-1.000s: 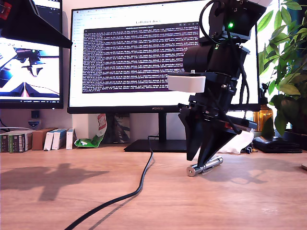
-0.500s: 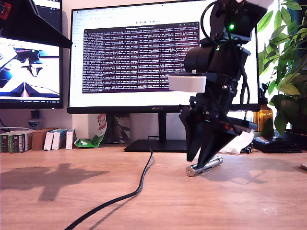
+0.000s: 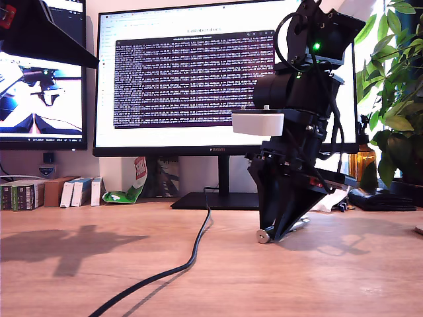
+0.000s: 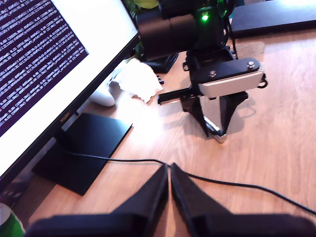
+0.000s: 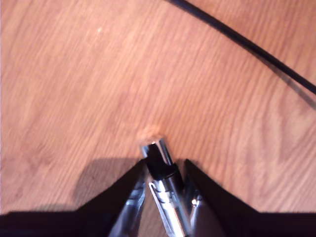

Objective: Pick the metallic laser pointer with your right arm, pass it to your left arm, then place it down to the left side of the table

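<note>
Well inboard, laser pointer (image 5: pixel 163 190) on table (image 3: pixel 132 277)

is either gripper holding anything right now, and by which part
My second gripper is shut on the metallic laser pointer, gripping its body, one end sticking out. My first gripper holds nothing.

A black cable (image 3: pixel 178 264) snakes from the lit monitor (image 3: pixel 192 79); a leafy plant (image 3: pixel 396 86) stands behind.
</note>
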